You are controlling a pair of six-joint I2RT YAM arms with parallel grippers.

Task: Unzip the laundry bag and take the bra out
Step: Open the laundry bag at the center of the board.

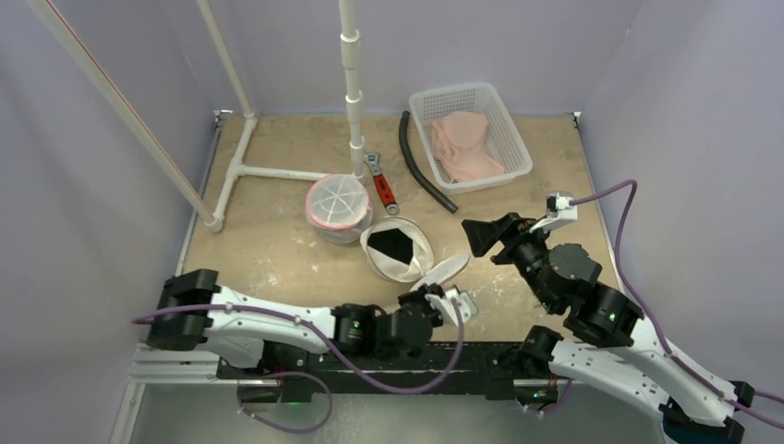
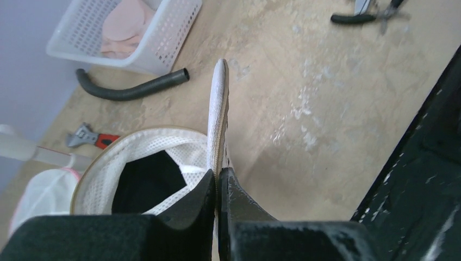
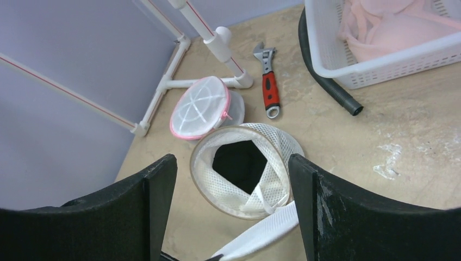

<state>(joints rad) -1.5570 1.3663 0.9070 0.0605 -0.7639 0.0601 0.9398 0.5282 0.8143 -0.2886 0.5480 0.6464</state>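
Mid-frame, the round white mesh laundry bag (image 1: 418,262) lies unzipped, with what I take for the black bra (image 1: 393,245) inside. Just right, my left gripper (image 2: 218,179) pinches its white mesh lid (image 2: 218,109) open. Further right, my spread right gripper (image 3: 231,163) must, I judge, reach in next.

Left pincer (image 2: 218,179) is pinching the flap (image 2: 218,109) of the laundry bag (image 2: 157,145).
Its jaws are clamping the white mesh flap edge-on, upright beside the bag's open mouth; a black hose (image 2: 133,89) and a white basket (image 2: 163,38) are lying beyond on the tabletop (image 2: 326,109).
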